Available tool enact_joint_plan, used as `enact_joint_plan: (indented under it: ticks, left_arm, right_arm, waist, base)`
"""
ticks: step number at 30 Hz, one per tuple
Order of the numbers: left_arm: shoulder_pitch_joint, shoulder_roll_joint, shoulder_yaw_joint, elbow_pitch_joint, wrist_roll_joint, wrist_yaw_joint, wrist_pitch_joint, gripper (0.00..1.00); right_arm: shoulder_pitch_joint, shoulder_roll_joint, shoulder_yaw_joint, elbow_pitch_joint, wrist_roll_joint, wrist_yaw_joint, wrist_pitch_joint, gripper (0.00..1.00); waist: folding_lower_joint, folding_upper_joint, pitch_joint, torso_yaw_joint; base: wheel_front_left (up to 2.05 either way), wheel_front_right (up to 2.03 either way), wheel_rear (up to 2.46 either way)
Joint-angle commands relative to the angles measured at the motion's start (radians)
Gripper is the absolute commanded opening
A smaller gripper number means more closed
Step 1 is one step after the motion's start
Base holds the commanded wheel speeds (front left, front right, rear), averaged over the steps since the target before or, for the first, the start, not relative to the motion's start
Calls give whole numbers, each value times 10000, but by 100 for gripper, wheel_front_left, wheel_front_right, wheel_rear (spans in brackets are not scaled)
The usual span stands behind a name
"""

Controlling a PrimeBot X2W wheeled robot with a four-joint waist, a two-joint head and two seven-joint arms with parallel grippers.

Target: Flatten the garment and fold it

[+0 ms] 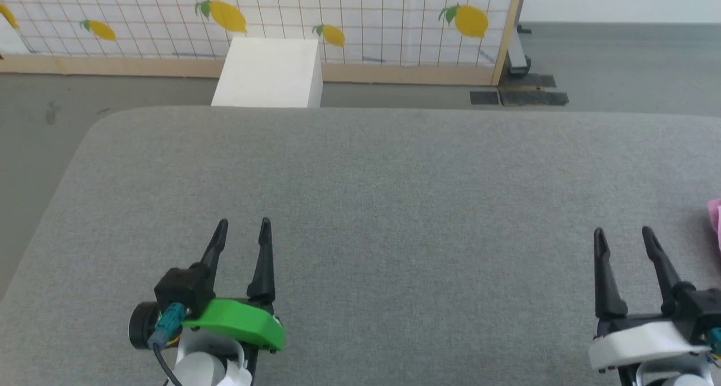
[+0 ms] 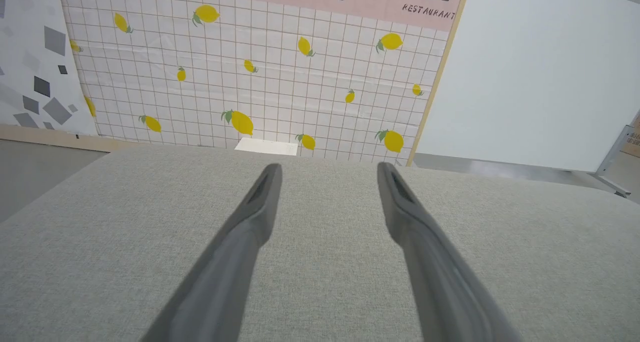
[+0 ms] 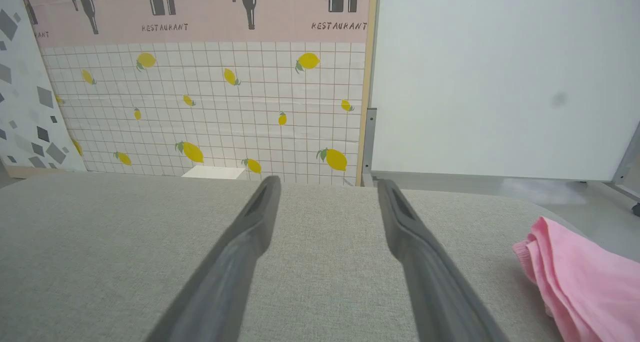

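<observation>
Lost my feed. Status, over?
Left pincer open, empty. Right pincer open, empty. Garment bunched at grey surface's right end, untouched. Nothing between it and right pincer.

Most of the pink garment [image 1: 715, 216] is out of the picture.
In the head view only a tiny bit of it peeks in at the picture's right side, so its shape cannot be told. In the right wrist view it lies near the right edge of the grey worktop [image 1: 360, 177], but the picture's right and bottom sides cut it off, and its top folds hide the cloth under them. The white box [image 1: 270, 70] has its bottom hidden behind the worktop's far edge. The right gripper [image 1: 622, 231] has its body cut off at the bottom right corner. In both wrist views the fingers [image 2: 220, 287] go blurry low down.
</observation>
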Motion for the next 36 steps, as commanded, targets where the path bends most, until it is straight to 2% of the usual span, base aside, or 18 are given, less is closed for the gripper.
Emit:
enact_joint_plan:
  ticks: [1, 34, 35, 36]
  left_arm:
    - [165, -25, 12, -52, -71, 69, -38, 100]
    - [501, -26, 33, -149, -340, 170, -38, 100]
    - [373, 0, 26, -178, -207, 133, 4, 0]
    - [372, 2, 25, -176, -199, 132, 12, 0]
  right_arm:
    - [175, 24, 56, -77, -54, -15, -55, 100]
    - [488, 33, 392, -118, 426, -15, -58, 100]
    - [474, 4, 371, -110, 371, 2, 4, 0]
    - [475, 2, 368, -109, 372, 2, 4, 0]
  waist:
    - [1, 0, -112, 48]
    - [1, 0, -45, -26]
    - [1, 0, -45, -27]
    - [1, 0, -44, -27]
  base:
    - [0, 0, 0]
    - [0, 0, 0]
    - [0, 0, 0]
    - [0, 0, 0]
